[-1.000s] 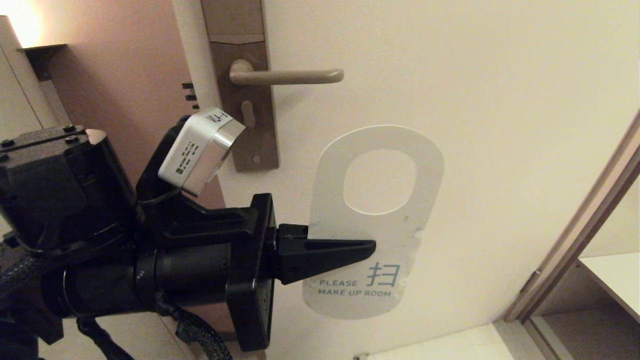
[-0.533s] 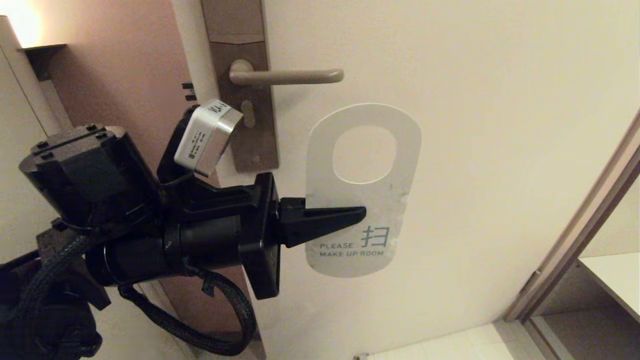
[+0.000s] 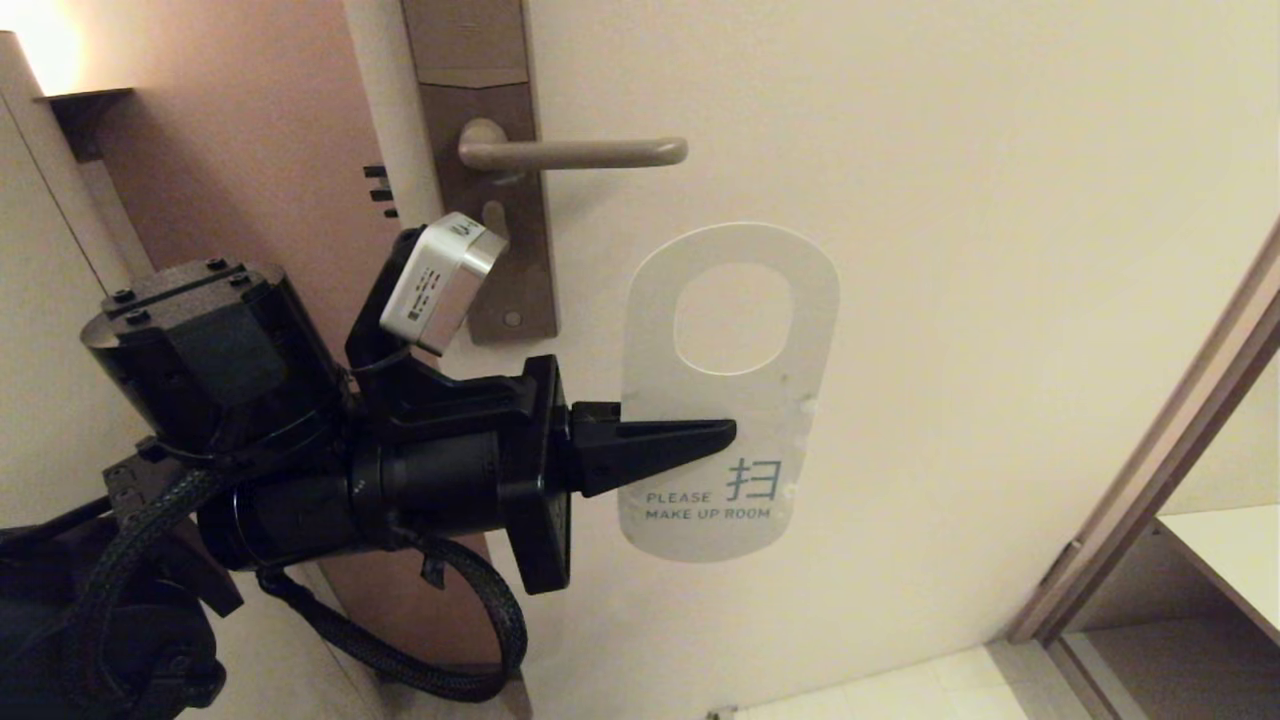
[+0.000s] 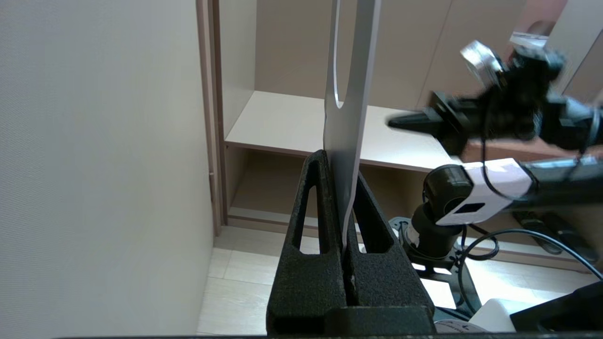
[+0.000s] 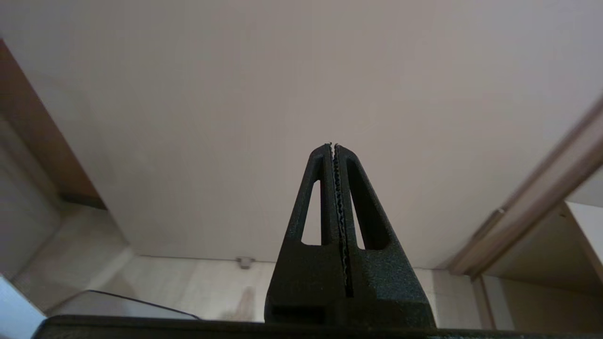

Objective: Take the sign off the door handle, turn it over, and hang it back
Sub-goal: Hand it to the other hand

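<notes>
The sign (image 3: 765, 430) shows its white "PLEASE MAKE UP ROOM" side and stands upright in front of the door, off and below the door handle (image 3: 572, 153). The top of its oval hole is below the lever's free end. My left gripper (image 3: 730, 432) is shut on the sign's left edge, below the hole. In the left wrist view the sign (image 4: 349, 136) is edge-on between the fingers of the left gripper (image 4: 341, 172). My right gripper (image 5: 334, 145) is shut and empty, pointing at the door low down; it also shows in the left wrist view (image 4: 400, 122).
The brown lock plate (image 3: 500, 280) runs down behind the handle, with dark latch bolts (image 3: 378, 190) on the door's edge. A door frame (image 3: 1150, 460) and a shelf (image 3: 1235, 560) are at the right. Tiled floor (image 3: 900, 690) lies below.
My left gripper carried the sign away toward the door, closer under the handle, then settled slightly down and right. The grip on the sign has not changed.
</notes>
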